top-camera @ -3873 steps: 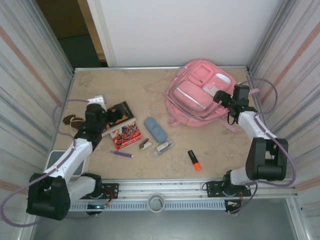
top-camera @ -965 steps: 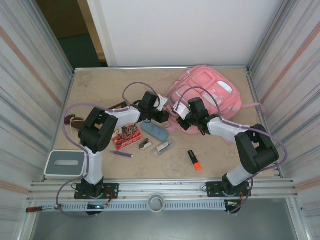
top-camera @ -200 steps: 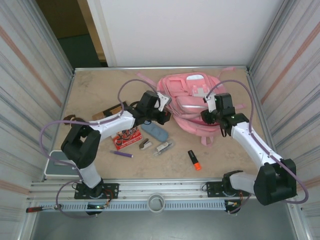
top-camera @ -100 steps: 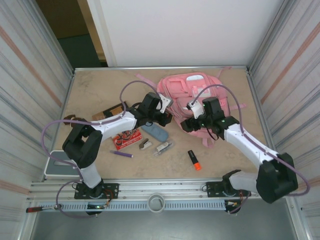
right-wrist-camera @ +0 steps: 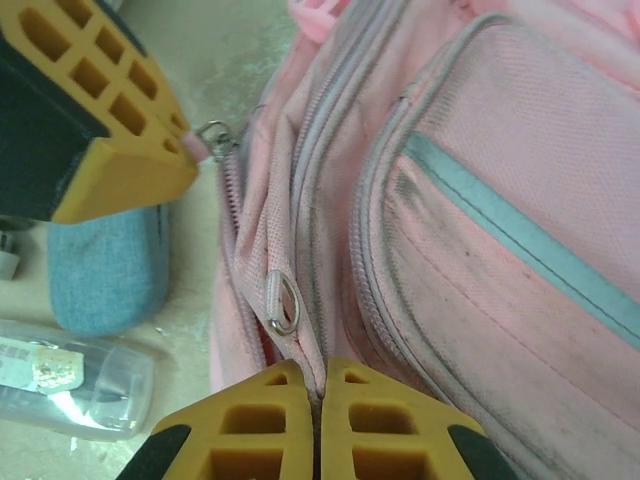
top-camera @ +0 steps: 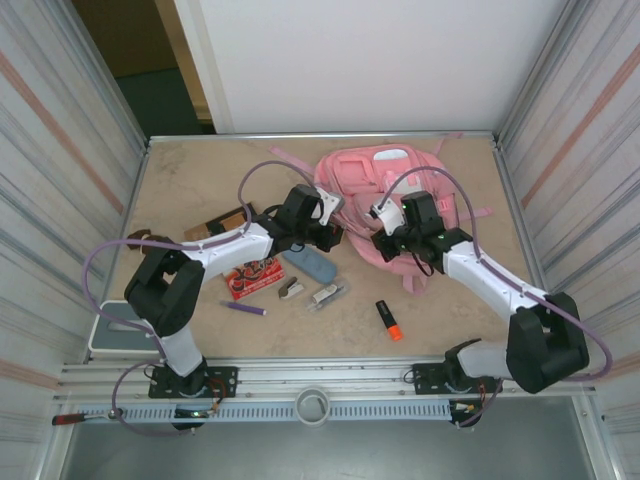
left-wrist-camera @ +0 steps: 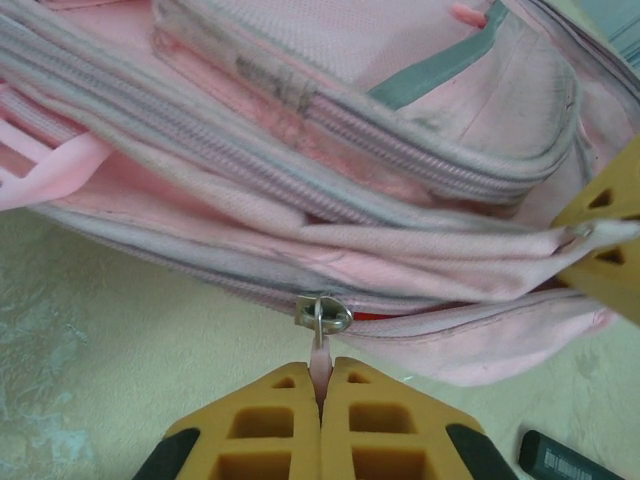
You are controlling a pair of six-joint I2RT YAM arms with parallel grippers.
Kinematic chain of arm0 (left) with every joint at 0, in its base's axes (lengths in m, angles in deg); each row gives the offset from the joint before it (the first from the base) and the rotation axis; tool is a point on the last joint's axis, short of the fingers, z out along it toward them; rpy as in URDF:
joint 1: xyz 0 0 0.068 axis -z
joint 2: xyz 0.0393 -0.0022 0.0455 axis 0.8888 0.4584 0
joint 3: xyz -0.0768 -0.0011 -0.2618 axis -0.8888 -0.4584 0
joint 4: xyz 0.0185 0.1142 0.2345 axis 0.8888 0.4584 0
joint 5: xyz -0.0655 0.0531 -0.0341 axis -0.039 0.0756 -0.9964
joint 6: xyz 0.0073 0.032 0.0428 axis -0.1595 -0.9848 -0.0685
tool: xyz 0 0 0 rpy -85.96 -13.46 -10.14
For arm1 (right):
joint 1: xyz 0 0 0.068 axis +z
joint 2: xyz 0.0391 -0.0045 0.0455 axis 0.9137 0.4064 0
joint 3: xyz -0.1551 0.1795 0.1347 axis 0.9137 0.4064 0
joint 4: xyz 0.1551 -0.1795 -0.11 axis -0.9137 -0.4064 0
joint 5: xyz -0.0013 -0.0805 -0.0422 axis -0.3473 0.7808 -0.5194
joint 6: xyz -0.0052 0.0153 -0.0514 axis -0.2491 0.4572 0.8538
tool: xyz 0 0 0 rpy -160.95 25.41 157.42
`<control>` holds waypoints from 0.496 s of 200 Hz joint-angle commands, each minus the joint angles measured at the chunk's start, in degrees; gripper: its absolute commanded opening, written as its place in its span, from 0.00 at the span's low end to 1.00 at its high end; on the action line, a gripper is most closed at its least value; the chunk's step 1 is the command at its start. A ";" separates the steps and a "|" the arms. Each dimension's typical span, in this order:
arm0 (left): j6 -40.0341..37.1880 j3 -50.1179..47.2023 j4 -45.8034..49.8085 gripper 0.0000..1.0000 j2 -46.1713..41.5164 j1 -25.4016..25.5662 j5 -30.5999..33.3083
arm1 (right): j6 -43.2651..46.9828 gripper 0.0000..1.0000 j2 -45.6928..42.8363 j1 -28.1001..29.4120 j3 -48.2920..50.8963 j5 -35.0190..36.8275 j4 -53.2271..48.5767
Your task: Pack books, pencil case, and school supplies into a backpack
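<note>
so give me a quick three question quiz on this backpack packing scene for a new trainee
1. True or false: the pencil case is already inside the backpack.
2. What is the left end effector pinching? A) a zipper pull on the backpack B) the purple pen C) the highlighter
3. Fill in: the right end effector is ___ on the backpack's edge.

Key:
1. False; it lies on the table beside the backpack.
2. A
3. shut
</note>
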 commanded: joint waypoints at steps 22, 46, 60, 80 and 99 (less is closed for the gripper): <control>0.40 -0.21 -3.07 0.00 -1.79 -5.99 -1.66 | -7.31 0.00 -8.87 -6.03 5.28 3.37 0.35; 0.36 1.16 -3.11 0.00 0.47 -9.13 -2.39 | -8.82 0.00 -12.38 -7.15 7.18 1.16 1.41; 0.40 2.81 -2.84 0.00 2.56 -10.76 -3.13 | -9.01 0.00 -13.64 -7.56 7.71 -0.43 1.66; 0.58 5.51 -2.37 0.00 5.73 -12.53 -3.70 | -9.09 0.00 -14.91 -8.28 7.99 -3.29 2.28; 0.80 7.69 -2.24 0.00 8.46 -13.46 -3.58 | -9.68 0.00 -14.86 -8.61 7.76 -6.24 3.28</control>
